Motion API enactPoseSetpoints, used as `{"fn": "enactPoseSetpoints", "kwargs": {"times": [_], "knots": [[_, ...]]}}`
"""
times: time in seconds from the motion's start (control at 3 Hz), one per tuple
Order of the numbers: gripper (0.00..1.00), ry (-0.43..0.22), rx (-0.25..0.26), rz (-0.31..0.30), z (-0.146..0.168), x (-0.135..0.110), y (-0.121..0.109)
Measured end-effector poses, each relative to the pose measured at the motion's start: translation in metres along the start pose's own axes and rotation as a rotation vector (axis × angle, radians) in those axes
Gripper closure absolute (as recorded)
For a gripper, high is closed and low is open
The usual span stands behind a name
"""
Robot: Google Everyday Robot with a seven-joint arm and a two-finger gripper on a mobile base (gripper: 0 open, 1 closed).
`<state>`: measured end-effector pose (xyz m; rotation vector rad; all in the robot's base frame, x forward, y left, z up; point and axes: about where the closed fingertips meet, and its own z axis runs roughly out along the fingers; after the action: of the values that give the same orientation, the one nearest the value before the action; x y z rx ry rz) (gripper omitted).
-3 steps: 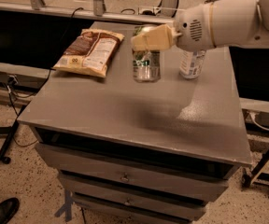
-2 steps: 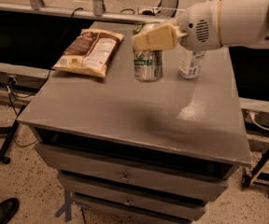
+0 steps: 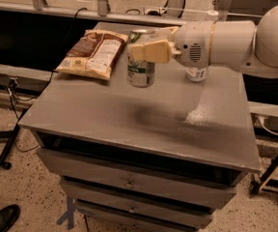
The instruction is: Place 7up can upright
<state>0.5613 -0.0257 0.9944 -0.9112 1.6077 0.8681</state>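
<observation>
We're on the one camera view: the can [image 3: 140,71] is held upright above the counter [image 3: 129,124], far side, around the middle. The gripper [image 3: 146,47] reaches in from the right at the can's upper part; its jaws clamp it. A snack bag [image 3: 93,52] lies just left of the can, and a bottle [image 3: 197,74] stands to the right behind the arm [image 3: 226,42].

White rounded arm [image 3: 235,42], cream jaws
</observation>
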Motion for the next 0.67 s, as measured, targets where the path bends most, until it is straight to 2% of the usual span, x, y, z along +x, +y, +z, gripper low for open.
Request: {"fn": "enactPoseSetpoints", "kwargs": {"times": [0.33,0.67], "knots": [[1.00,-0.038,-0.020,-0.092,0.010,0.015,-0.003],[1.00,-0.032,-0.027,-0.170,0.012,0.033,-0.003]]}}
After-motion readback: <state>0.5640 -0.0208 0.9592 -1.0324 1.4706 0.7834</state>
